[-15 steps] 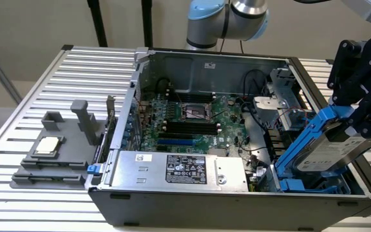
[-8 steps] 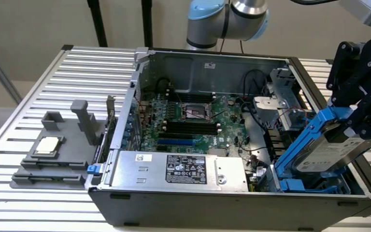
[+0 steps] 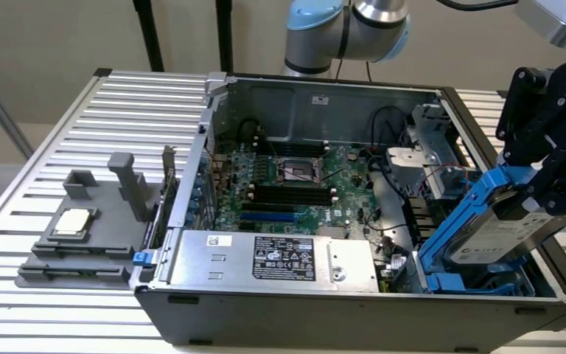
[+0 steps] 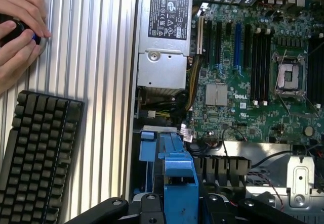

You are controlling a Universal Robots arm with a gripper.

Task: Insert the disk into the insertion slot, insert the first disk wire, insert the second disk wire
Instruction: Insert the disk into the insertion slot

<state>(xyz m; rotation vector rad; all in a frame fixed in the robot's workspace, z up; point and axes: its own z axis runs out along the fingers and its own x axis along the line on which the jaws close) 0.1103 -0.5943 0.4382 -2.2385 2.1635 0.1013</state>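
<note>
My black gripper (image 3: 547, 193) stands over the front corner of the open computer case on the exterior view's right. It is shut on the disk (image 3: 497, 234), a silver drive with a white label in a bright blue carrier. The disk hangs tilted, its lower end down inside the insertion slot (image 3: 457, 283), a cage with blue tabs, and its upper end still high above the case. In the wrist view the blue carrier (image 4: 179, 181) runs out from between my fingers (image 4: 147, 207) toward the slot's blue tab (image 4: 147, 150). I cannot make out the disk wires.
The silver power-supply box (image 3: 275, 258) lies along the case front beside the slot, with the motherboard (image 3: 293, 184) behind it. A grey fixture block (image 3: 86, 236) sits on the slatted table at the exterior view's left. In the wrist view, a keyboard (image 4: 35, 153) and a person's hands (image 4: 17, 29) are near the case.
</note>
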